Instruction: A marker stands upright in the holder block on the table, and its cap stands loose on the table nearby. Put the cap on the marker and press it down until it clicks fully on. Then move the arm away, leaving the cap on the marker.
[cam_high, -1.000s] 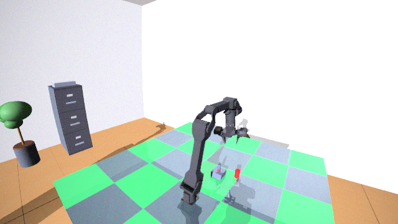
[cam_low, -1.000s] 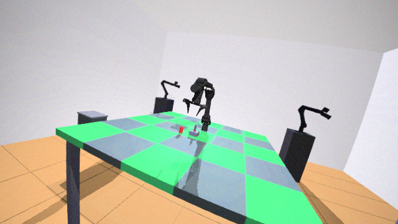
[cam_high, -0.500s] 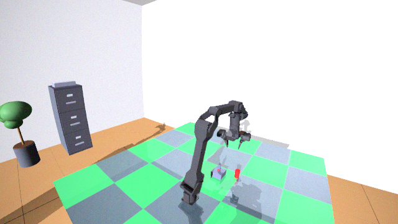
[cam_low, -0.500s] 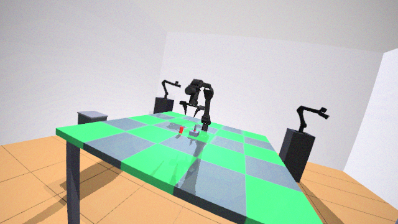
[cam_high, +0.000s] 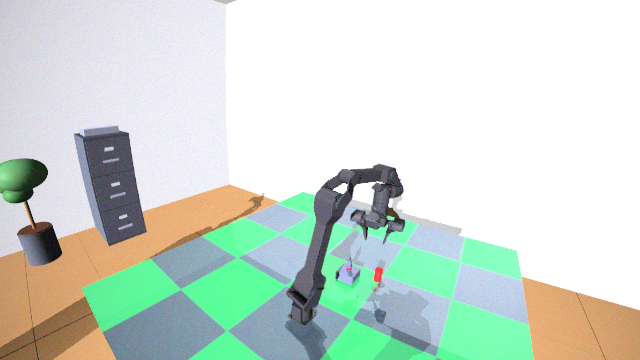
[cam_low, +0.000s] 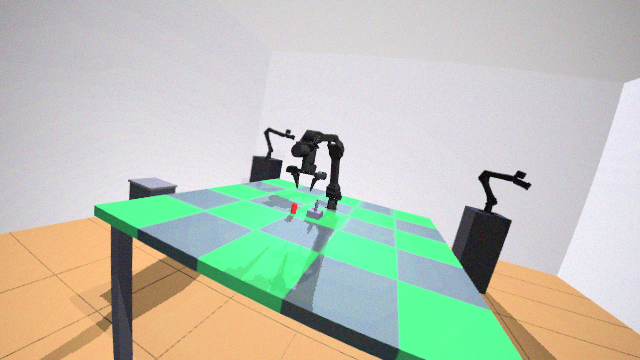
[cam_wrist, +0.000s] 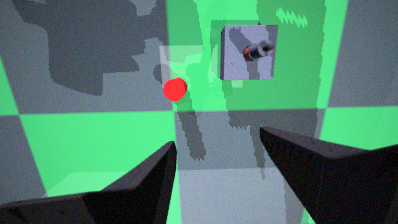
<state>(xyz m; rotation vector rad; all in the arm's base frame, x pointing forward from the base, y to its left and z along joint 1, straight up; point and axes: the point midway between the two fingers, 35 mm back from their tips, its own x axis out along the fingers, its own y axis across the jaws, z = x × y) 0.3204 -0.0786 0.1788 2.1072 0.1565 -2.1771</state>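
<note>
The red cap (cam_high: 378, 274) (cam_low: 294, 208) (cam_wrist: 175, 89) stands upright on the table, apart from the holder block. The grey holder block (cam_high: 347, 277) (cam_low: 314, 214) (cam_wrist: 235, 67) stands beside it. The dark marker (cam_high: 349, 262) (cam_low: 316, 204) (cam_wrist: 261, 49) stands upright in the block, uncapped, with a little red near its lower part. My gripper (cam_high: 375, 241) (cam_low: 304, 190) (cam_wrist: 217, 139) is open and empty, pointing down, high above the table. In the wrist view the cap and the block lie beyond the fingertips, the cap toward the left finger and the block toward the right.
The table (cam_high: 235, 285) (cam_low: 430, 320) has green and grey squares, with arm shadows across it. The arm's base stands near the block. Two other small arms on dark pedestals (cam_low: 482, 245) (cam_low: 266, 170) and a low cabinet (cam_low: 152, 186) stand off the table. A filing cabinet (cam_high: 111, 185) and a plant (cam_high: 22, 175) stand on the floor.
</note>
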